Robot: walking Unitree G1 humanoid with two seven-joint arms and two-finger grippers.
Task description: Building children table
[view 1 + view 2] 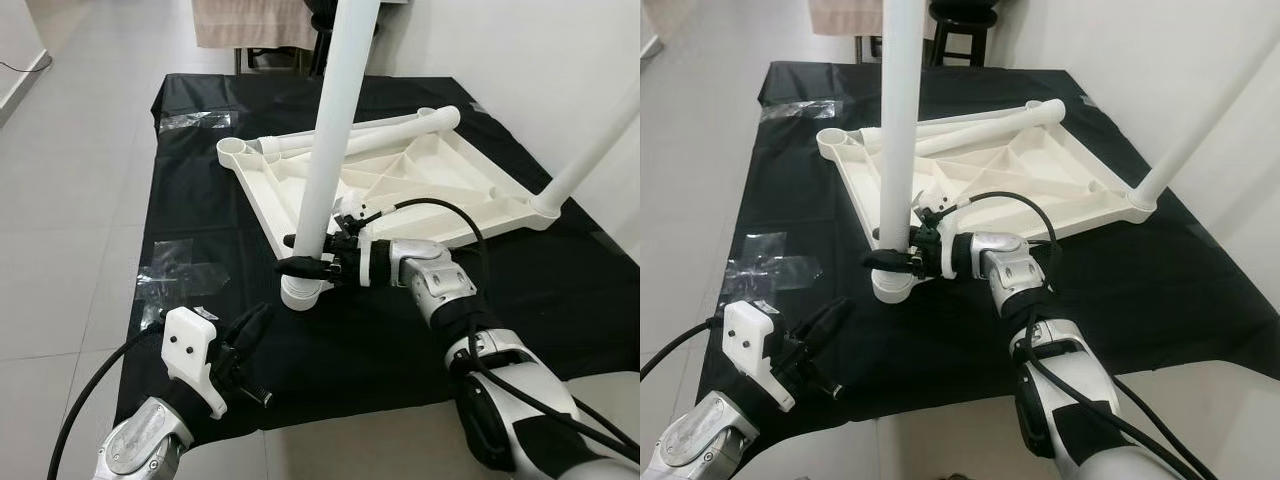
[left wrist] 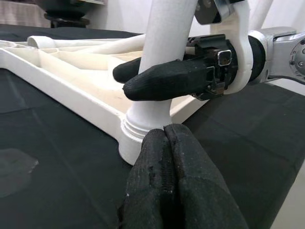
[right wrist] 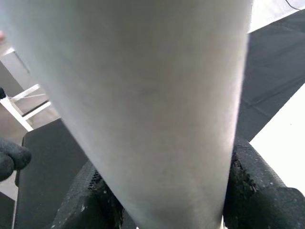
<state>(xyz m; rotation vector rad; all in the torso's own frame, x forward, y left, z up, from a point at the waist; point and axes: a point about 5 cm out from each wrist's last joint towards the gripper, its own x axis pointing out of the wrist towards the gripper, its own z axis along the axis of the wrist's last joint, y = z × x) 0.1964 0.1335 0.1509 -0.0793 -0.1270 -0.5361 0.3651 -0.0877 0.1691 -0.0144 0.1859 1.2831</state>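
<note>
A white plastic table top lies upside down on a black cloth. An upright white leg stands in the near corner socket. My right gripper is shut on this leg just above the socket, one black finger on each side. A second leg rises from the right corner, and a loose leg lies across the far part of the top. My left gripper hovers shut and empty over the cloth, a little in front of the socket; its fingertips press together.
The black cloth covers a low platform whose front edge lies just under my arms. Clear plastic wrappers lie on its left side, with another at the far left. A stool stands beyond the platform. Pale tiled floor spreads to the left.
</note>
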